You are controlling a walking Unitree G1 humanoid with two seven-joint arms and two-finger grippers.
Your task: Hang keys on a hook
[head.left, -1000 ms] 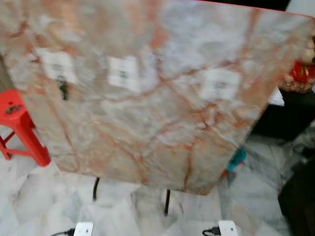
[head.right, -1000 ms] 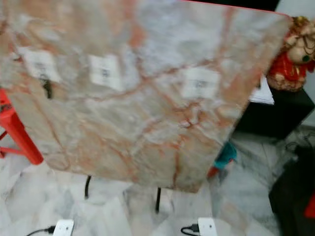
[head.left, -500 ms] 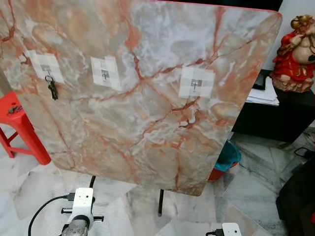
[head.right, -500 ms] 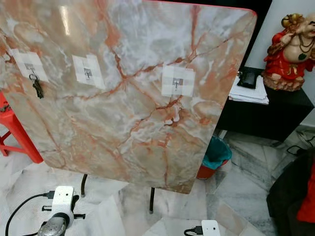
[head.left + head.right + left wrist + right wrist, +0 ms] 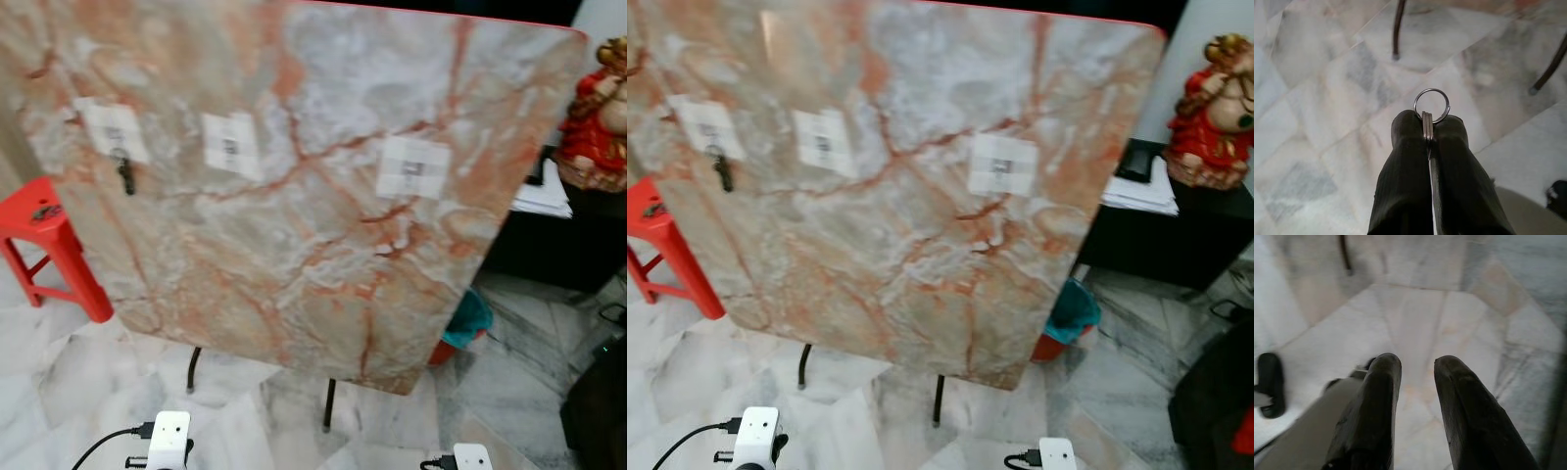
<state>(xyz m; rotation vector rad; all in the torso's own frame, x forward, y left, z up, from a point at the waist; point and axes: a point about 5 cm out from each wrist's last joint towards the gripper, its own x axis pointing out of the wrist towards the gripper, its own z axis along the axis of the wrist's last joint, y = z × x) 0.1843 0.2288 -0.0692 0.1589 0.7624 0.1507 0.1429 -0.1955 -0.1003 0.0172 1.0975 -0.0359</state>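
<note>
Hooks (image 5: 413, 168): three (one hung); left pincer (image 5: 1428, 128) pinches keys (image 5: 1431, 105).

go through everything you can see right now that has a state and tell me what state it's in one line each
Left gripper: shut on the key ring, low over the floor.
Right gripper: open, empty.
Marble board: upright, tilted, on thin dark legs.
Left hook: a key hangs from it.
Middle hook: bare.
Right hook: bare.
Red stool: standing beside the board.
</note>
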